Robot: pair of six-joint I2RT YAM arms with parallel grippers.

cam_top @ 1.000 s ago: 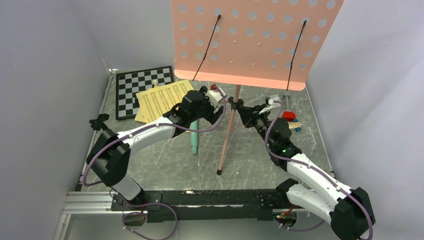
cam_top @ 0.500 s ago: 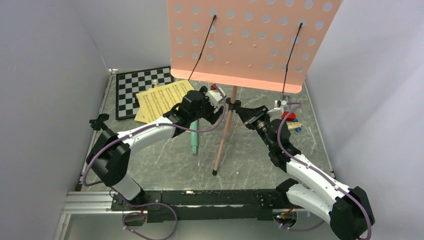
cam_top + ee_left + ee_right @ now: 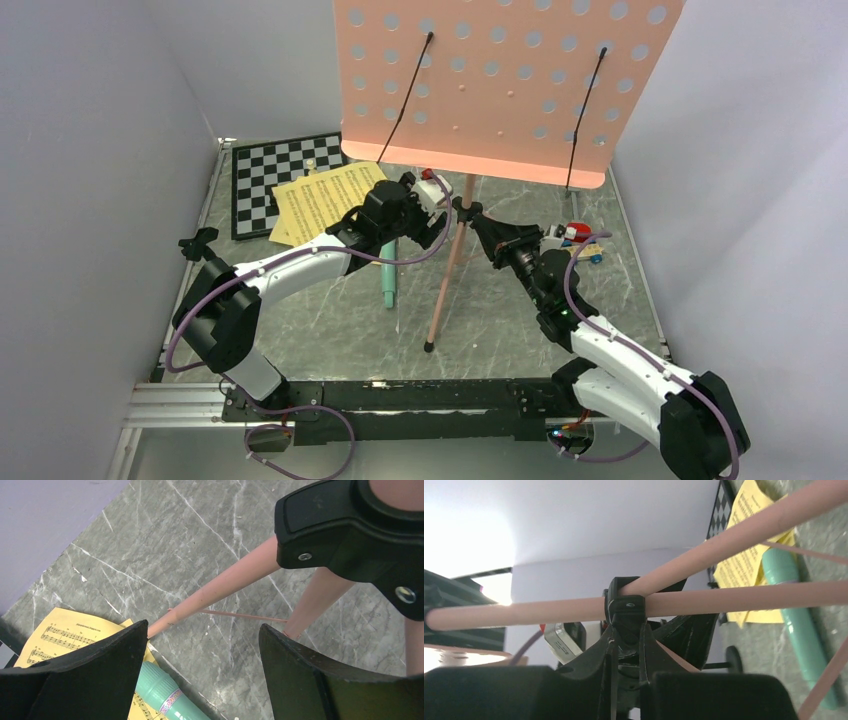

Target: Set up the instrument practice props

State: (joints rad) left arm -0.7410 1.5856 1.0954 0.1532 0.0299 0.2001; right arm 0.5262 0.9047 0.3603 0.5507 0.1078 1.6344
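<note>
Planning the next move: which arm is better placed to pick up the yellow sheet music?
Left. The left gripper is open and well above the table, just right of the yellow pages, on its own side. The right gripper is shut on the pink music stand where its legs meet, and would probably have to let go first.

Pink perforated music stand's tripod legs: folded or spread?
Spread: thin pink legs splay apart from the black plastic hub, left wrist view.

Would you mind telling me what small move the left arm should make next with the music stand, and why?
Probably ease the left tool forward and close on the pink leg ahead. It is open and empty, while the right tool clamps the music stand at its black hub, so a second hold should steady it.
</note>
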